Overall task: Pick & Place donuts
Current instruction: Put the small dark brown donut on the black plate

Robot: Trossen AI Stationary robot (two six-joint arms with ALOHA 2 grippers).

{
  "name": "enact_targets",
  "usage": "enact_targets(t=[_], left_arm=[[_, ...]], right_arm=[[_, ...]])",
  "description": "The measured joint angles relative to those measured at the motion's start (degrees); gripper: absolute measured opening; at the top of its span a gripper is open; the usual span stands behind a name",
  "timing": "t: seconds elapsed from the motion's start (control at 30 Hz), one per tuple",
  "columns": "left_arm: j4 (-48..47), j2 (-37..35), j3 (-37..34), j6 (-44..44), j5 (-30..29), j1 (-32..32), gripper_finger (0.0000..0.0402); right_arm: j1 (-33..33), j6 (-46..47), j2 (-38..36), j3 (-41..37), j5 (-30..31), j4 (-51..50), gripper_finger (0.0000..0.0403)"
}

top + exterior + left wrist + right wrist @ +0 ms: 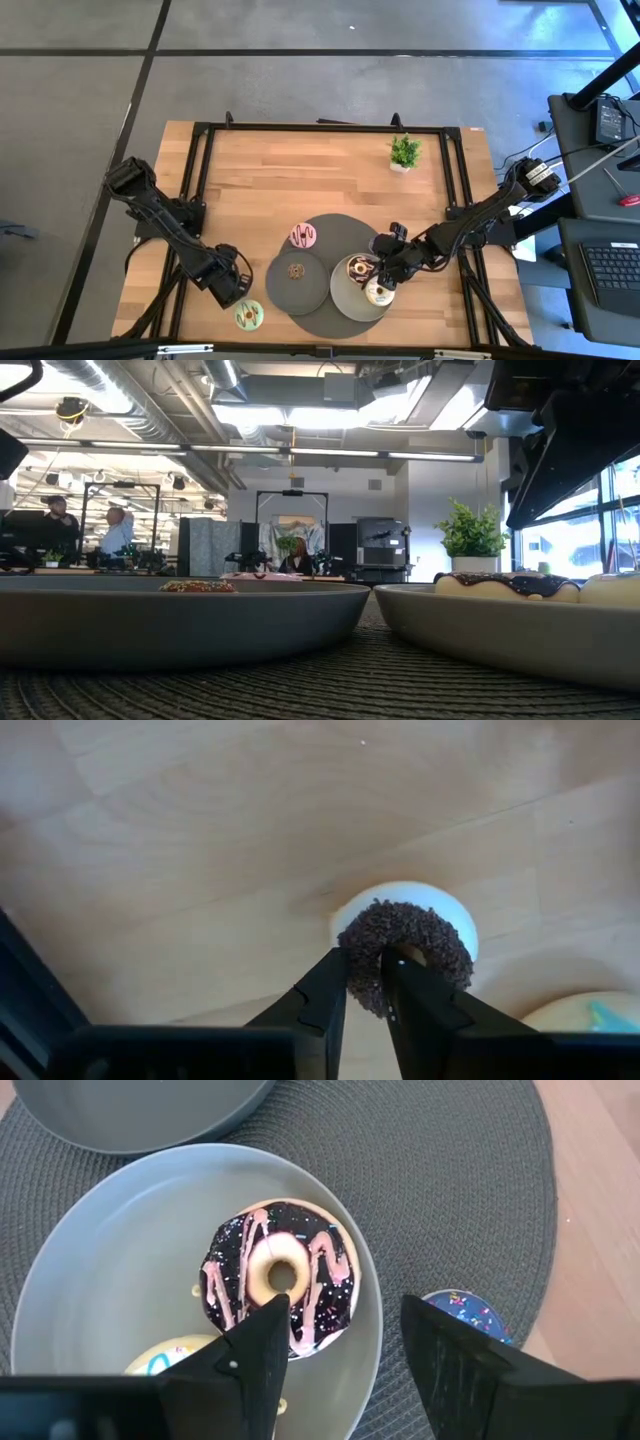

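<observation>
Donuts mid-sort. Left gripper [365, 995] at near-left table corner, jaws pinched on rim of brown sprinkled mini donut [405, 955], still resting on wood; green donut [249, 316] on table just beside. Right gripper [345, 1345] over lighter grey plate [90, 1280], jaws part open, holding nothing; chocolate donut [280, 1275] and cream donut [170, 1355] lie in that plate. Pink donut [304, 236] at mat edge. Judgement: carry mini donut level, keep pinch firm, clear darker plate [285, 290] rim before release; grip is only on one side of ring, so swing could tip it.

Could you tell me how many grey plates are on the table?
2: a darker plate on the mat's left part, a lighter plate beside it on the right, below the right end effector.
</observation>
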Motion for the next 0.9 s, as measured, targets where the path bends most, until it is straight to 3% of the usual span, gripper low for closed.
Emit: enact_targets(t=[0.27,0.47,0.6,0.77,0.9], left_arm=[[0.77,0.0,0.0,1.12,0.0,0.0,0.001],[-0.3,-2.33,1.08,1.71,-0.03,0.0,0.0004],[-1.53,-6.73,3.14,3.14,-5.62,0.27,0.0003],[-1.61,-7.32,8.65,13.88,-11.25,3.62,0.0003],[-1.55,-3.09,14.33,25.91,-11.41,9.18,0.0002]], right_arm=[[0.0,-1.23,0.0,0.0,0.0,0.0,0.0193],[0.0,-1.25,0.0,0.0,0.0,-0.04,0.0193],[0.0,-1.25,0.0,0.0,0.0,-0.07,0.0193],[0.0,-1.25,0.0,0.0,0.0,-0.09,0.0193],[0.0,-1.25,0.0,0.0,0.02,-0.09,0.0193]])
